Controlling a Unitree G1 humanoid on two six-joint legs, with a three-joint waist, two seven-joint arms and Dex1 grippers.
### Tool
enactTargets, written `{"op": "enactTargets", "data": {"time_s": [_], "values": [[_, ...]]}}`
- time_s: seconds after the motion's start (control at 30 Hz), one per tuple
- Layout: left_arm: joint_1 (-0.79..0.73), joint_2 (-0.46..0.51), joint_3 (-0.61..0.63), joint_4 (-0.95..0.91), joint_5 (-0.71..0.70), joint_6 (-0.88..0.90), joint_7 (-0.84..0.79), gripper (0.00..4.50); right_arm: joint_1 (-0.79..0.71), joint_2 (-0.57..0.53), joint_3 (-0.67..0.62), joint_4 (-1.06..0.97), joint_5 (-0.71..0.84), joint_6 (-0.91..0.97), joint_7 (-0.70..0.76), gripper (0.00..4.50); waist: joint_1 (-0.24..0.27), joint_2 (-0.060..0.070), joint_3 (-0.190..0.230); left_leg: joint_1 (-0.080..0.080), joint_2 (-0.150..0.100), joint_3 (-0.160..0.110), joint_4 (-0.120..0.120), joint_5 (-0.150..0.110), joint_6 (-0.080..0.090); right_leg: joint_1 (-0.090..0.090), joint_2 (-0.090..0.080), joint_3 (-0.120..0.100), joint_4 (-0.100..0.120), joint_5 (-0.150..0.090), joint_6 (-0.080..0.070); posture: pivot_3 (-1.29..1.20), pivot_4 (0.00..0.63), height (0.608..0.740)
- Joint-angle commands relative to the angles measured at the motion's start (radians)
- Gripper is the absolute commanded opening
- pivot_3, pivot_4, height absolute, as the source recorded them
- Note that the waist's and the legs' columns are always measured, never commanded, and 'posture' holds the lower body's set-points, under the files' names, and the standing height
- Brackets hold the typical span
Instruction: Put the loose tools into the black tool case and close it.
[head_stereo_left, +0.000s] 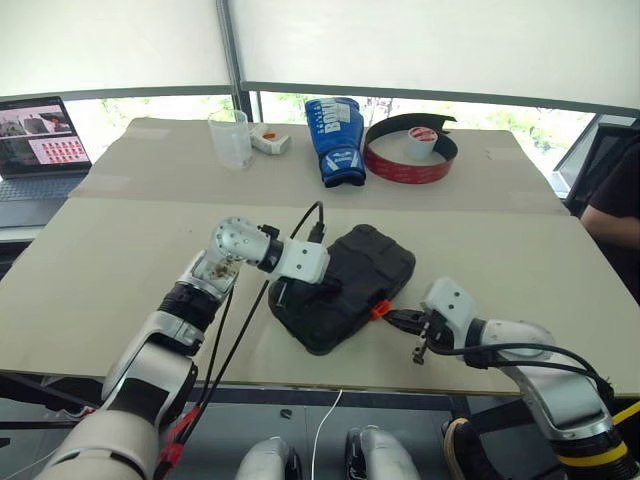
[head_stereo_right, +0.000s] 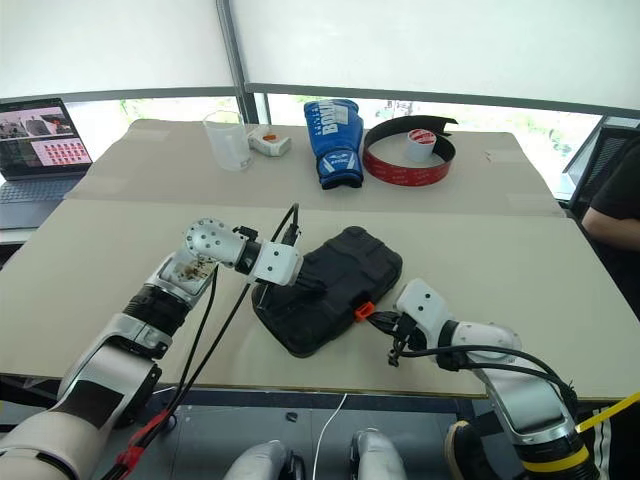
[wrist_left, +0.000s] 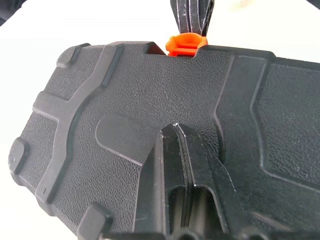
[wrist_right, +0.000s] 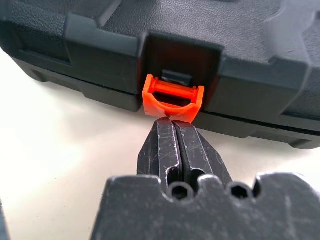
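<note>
The black tool case (head_stereo_left: 355, 270) lies closed near the table's front edge, its lid down and its orange latch (wrist_right: 172, 97) facing my right arm. My left gripper (wrist_left: 175, 132) is shut, with its tips resting on the textured lid (wrist_left: 125, 100). My right gripper (wrist_right: 173, 125) is shut too; its tips touch the lower lip of the latch from the table side. From the head camera, the right gripper (head_stereo_left: 397, 319) sits just right of the latch (head_stereo_left: 380, 309). The loose tools are out of view.
At the back of the table lie a blue boxing glove (head_stereo_left: 336, 140), a large red-and-black tape ring (head_stereo_left: 410, 152), a clear cup (head_stereo_left: 230, 138) and a small white item (head_stereo_left: 270, 142). A laptop (head_stereo_left: 40, 145) stands at far left. A person's arm (head_stereo_left: 612, 215) shows at the right edge.
</note>
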Motion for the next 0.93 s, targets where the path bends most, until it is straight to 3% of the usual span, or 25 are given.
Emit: {"op": "enactTargets", "data": {"time_s": [0.03,0.27,0.4,0.6,0.73,0.83,0.93], "values": [[0.056,-0.004,-0.085,0.063,0.085,0.009,-0.034,0.02,-0.064,0.006,-0.042,-0.065,0.030,-0.022,-0.007,0.00,0.000,0.000,-0.003,0.000,0.000,0.000,0.000,0.000,0.000,0.000,0.000,0.000,0.000,0.000,0.000,0.00,0.150,0.727],[0.071,0.003,0.000,0.024,0.004,0.159,-0.024,0.02,-0.011,-0.035,-0.097,-0.086,0.073,0.011,0.024,0.00,0.012,0.001,-0.015,-0.001,0.000,0.000,-0.001,-0.002,0.002,0.000,0.000,-0.002,-0.002,-0.002,-0.003,0.00,0.150,0.727],[0.111,0.090,0.109,-0.082,-0.113,0.368,-0.054,0.99,0.059,-0.147,-0.224,-0.130,0.191,0.047,0.150,1.09,0.005,0.000,-0.015,-0.001,0.000,0.000,-0.001,-0.002,0.003,0.000,-0.001,-0.001,-0.003,-0.002,-0.002,0.00,0.150,0.727],[0.294,0.403,0.320,-0.378,-0.343,0.746,-0.150,3.20,0.149,-0.370,-0.457,-0.050,0.362,0.077,0.424,3.12,-0.015,0.000,-0.013,0.000,0.002,0.000,-0.005,0.000,0.000,-0.002,0.002,-0.001,-0.002,-0.004,-0.004,0.00,0.150,0.727],[0.451,0.577,0.478,-0.513,-0.426,0.887,-0.132,4.50,0.160,-0.465,-0.514,0.057,0.374,0.041,0.551,4.46,-0.007,0.000,-0.008,0.000,0.002,-0.001,-0.009,0.000,-0.001,-0.003,0.001,-0.002,-0.003,-0.004,-0.005,0.00,0.150,0.727],[0.562,0.645,0.657,-0.553,-0.515,0.999,-0.098,4.50,0.076,-0.484,-0.511,0.157,0.396,0.040,0.569,4.49,0.005,0.000,-0.003,-0.001,0.002,-0.002,-0.008,0.000,-0.001,-0.003,-0.001,-0.002,-0.005,-0.004,-0.005,0.00,0.150,0.727],[0.639,0.637,0.755,-0.596,-0.554,1.038,-0.038,4.50,-0.006,-0.469,-0.486,0.216,0.420,0.058,0.570,4.49,0.014,0.003,0.000,-0.001,0.001,-0.002,-0.009,0.000,-0.001,-0.003,-0.003,-0.003,-0.007,-0.004,-0.005,0.00,0.150,0.727]]}}
